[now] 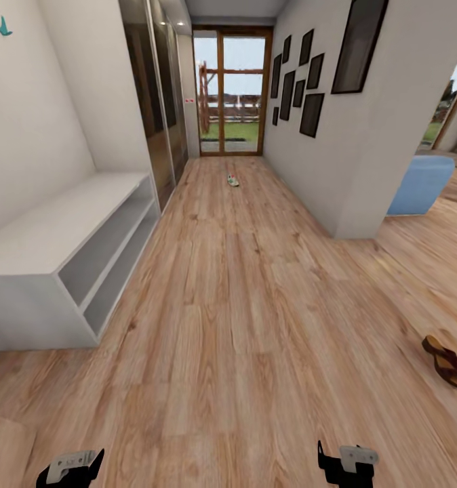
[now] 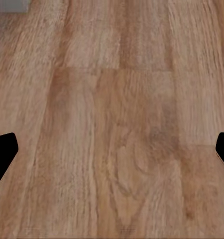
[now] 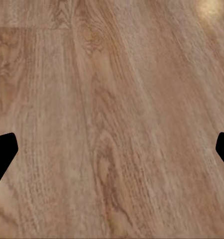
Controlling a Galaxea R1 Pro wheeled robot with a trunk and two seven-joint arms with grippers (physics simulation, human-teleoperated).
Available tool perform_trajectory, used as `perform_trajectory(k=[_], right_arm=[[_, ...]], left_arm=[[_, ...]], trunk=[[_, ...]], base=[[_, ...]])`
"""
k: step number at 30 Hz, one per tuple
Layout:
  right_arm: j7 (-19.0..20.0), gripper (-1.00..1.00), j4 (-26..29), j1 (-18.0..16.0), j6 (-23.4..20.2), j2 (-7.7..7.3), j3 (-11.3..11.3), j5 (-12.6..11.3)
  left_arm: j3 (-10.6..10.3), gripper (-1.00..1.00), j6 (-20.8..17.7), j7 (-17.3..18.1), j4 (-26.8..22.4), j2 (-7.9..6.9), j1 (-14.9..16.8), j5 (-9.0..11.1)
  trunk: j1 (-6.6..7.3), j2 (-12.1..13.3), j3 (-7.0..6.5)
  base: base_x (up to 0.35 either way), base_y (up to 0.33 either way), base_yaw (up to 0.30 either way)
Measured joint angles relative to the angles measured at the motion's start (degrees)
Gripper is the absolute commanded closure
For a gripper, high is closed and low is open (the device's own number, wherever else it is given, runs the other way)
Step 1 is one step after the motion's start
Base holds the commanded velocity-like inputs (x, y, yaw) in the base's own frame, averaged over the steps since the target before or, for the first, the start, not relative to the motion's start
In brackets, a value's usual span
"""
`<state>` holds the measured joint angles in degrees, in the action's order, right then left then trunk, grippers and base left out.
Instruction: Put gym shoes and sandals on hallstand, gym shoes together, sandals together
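Observation:
In the head view a white hallstand (image 1: 59, 234) with two open shelves stands against the left wall, its top bare. One gym shoe (image 1: 233, 180) lies far down the corridor floor (image 1: 242, 305) near the glass door. A brown sandal (image 1: 446, 361) lies on the floor at the right edge. My left gripper (image 1: 71, 468) and right gripper (image 1: 347, 464) hang low at the bottom of the head view. Both wrist views look down at bare planks, with the left gripper (image 2: 112, 154) and right gripper (image 3: 112, 154) open, dark fingertips (image 2: 3, 149) (image 3: 3, 149) wide apart and nothing between them.
A dark glass-fronted wardrobe (image 1: 157, 102) follows the hallstand on the left. The right wall (image 1: 337, 135) with picture frames ends at a corner, past which a blue seat (image 1: 422, 183) stands. A glass door (image 1: 232, 91) closes the far end.

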<state>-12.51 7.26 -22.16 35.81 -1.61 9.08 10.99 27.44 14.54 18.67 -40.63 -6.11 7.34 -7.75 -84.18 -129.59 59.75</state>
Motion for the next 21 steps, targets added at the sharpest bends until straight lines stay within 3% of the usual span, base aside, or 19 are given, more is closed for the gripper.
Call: perform_trajectory(k=[21], right_arm=[[-0.19,-1.0,-0.01,0.0,0.0,0.02,0.05,0.0]], left_arm=[[0.0,-1.0,0.0,0.0,0.0,0.0,0.01,0.0]], trunk=[[0.0,0.0,0.0]], base=[[0.338,0.0,0.0]])
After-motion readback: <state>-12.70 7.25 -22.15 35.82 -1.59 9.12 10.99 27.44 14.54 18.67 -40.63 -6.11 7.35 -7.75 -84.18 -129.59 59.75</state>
